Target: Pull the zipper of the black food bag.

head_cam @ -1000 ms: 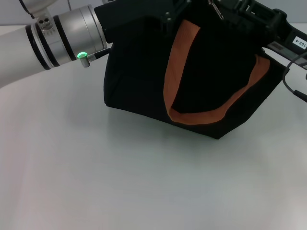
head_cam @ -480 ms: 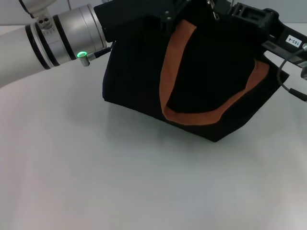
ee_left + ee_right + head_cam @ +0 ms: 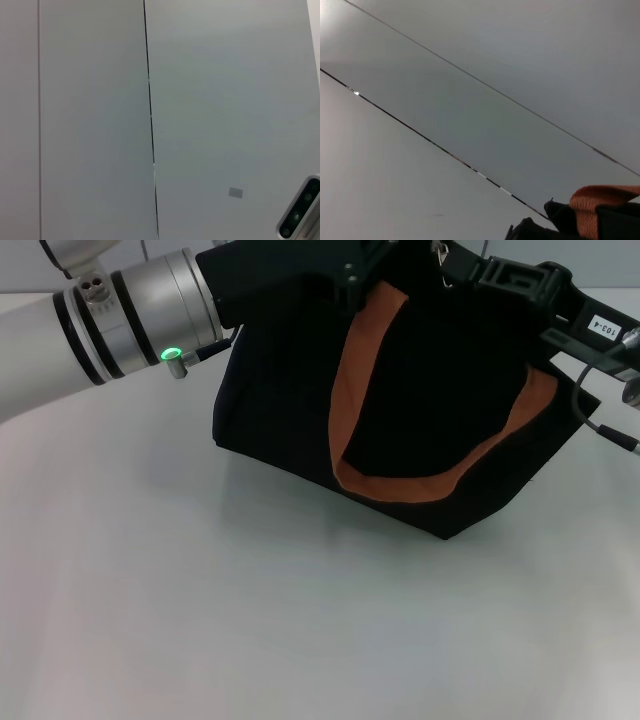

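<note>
The black food bag [image 3: 430, 390] stands at the far middle of the table, its orange-brown strap handle [image 3: 345, 390] hanging down the front. My left gripper [image 3: 352, 270] is pressed against the bag's top edge on its left side. A small silver zipper pull [image 3: 438, 252] shows at the very top of the head view. My right gripper [image 3: 478, 268] sits just to its right, over the bag's top. Only a strap [image 3: 602, 197] and a dark edge of the bag [image 3: 555, 215] appear in the right wrist view. The left wrist view holds wall panels and part of a camera.
The white table [image 3: 250, 620] stretches in front of the bag. A cable [image 3: 595, 425] loops off my right arm beside the bag's right corner. My left arm's silver forearm [image 3: 130, 315] reaches in from the left.
My right gripper has moved left along the bag's top. The strap and the bag's front corner have shifted a little to the left. The left arm has held still.
</note>
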`<state>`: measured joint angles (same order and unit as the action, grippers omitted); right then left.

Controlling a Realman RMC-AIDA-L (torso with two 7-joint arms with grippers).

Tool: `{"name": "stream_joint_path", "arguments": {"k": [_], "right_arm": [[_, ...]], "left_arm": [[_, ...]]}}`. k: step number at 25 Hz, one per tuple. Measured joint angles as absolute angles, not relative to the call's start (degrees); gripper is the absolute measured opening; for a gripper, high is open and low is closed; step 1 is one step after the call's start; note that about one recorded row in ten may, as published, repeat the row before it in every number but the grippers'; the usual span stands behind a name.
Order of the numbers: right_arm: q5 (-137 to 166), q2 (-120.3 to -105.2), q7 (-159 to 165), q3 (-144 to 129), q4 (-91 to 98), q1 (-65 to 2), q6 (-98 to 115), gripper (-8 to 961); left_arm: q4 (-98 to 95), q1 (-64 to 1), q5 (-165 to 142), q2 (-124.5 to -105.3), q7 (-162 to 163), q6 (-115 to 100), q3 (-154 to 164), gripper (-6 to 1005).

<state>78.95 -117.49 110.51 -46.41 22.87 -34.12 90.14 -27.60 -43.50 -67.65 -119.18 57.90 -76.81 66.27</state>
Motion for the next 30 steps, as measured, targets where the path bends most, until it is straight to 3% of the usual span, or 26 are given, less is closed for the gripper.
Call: {"name": "stream_joint_path", "arguments": {"k": [30], "right_arm": [[83.03,-116.13,114.02,-46.15,26.55,-34.36,88.96,-2]], "left_arm": [[-27.59,-42.89,-66.31,-119.18,57.92,-76.77,66.21,31]]}}
